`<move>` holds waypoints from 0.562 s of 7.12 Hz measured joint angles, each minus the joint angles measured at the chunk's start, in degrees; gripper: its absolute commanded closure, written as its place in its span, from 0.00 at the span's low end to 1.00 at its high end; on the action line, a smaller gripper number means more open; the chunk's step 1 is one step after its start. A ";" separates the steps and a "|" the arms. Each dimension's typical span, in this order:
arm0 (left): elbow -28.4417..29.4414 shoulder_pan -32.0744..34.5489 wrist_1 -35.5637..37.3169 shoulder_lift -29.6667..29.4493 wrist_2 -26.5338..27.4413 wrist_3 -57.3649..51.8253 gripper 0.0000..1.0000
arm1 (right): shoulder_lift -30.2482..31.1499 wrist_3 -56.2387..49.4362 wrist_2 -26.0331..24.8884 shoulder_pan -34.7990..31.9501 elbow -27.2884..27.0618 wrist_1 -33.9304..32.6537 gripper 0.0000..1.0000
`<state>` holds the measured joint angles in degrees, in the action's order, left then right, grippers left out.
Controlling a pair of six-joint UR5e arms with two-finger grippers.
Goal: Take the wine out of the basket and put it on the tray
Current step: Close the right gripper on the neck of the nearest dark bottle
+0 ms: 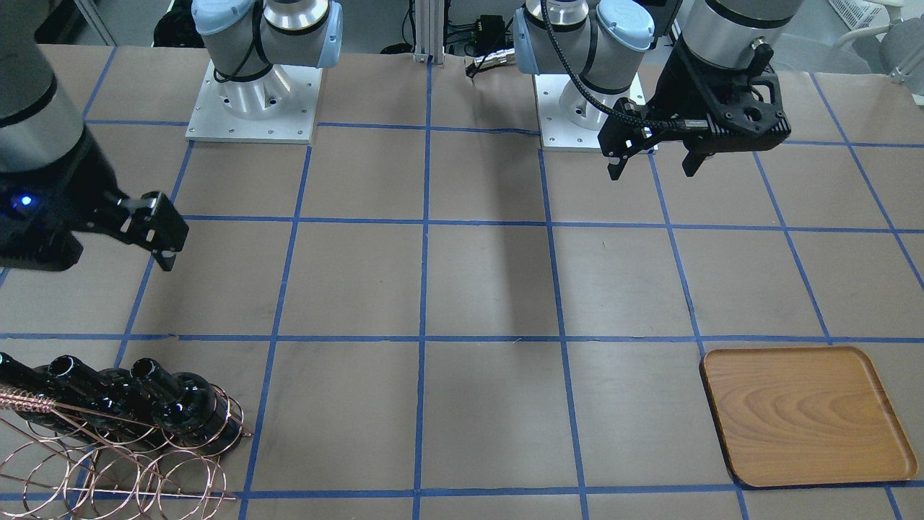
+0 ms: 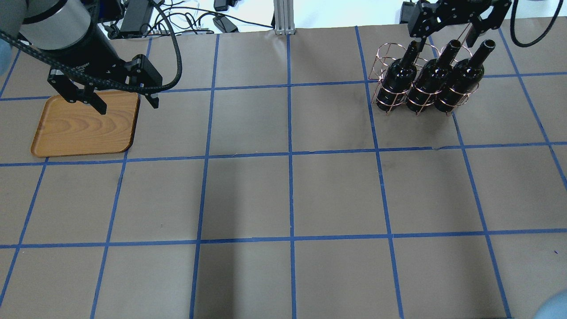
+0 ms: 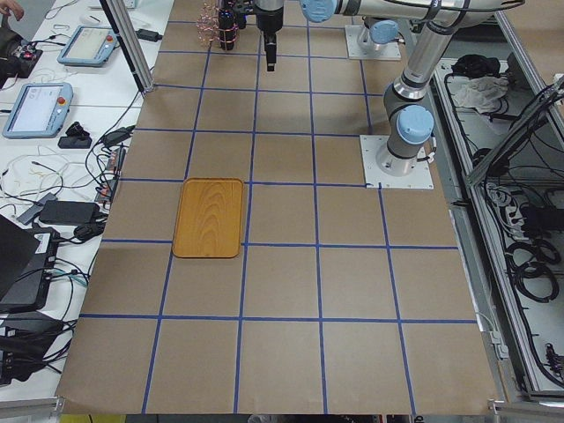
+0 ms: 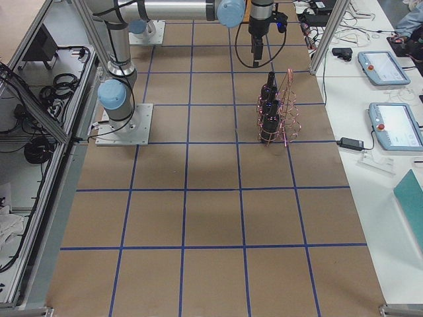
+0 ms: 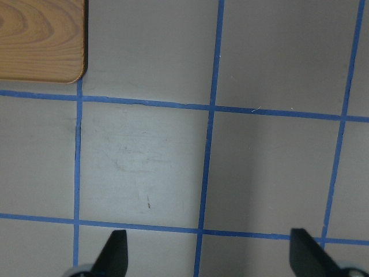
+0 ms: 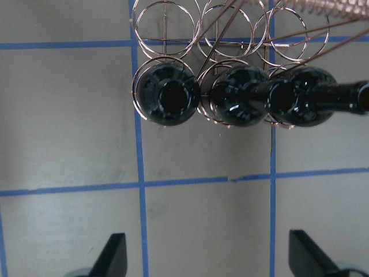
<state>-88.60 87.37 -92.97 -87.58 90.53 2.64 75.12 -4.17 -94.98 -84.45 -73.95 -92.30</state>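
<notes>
Basket (image 1: 94, 469) holds wine bottles (image 2: 425, 84) upright, necks up — left end effector (image 2: 127, 106) spread near tray (image 2: 84, 128); right end effector (image 6: 210, 254) likewise near bottles.

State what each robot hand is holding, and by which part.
Nothing: left hand open near the tray, right hand open near the wine bottles.

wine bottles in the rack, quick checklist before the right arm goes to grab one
1. Three bottles upright in the rack: ok.
2. Right hand open and holding nothing: ok.
3. Right hand lined up over a bottle: not ok; in its wrist view the bottles sit well ahead of it.
4. Tray bare: ok.
5. Left hand away from the rack: ok, open near the tray.
6. Bottle free to lift out of its wire loops: cannot tell.
</notes>
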 measured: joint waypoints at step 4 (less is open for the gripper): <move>-0.06 -0.07 0.05 -0.08 0.02 0.00 0.00 | -7.01 -7.00 0.34 4.07 0.91 -7.30 0.08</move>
<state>-88.65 87.29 -92.92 -87.66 90.55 2.64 68.11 -11.17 -94.65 -80.38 -73.05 -99.60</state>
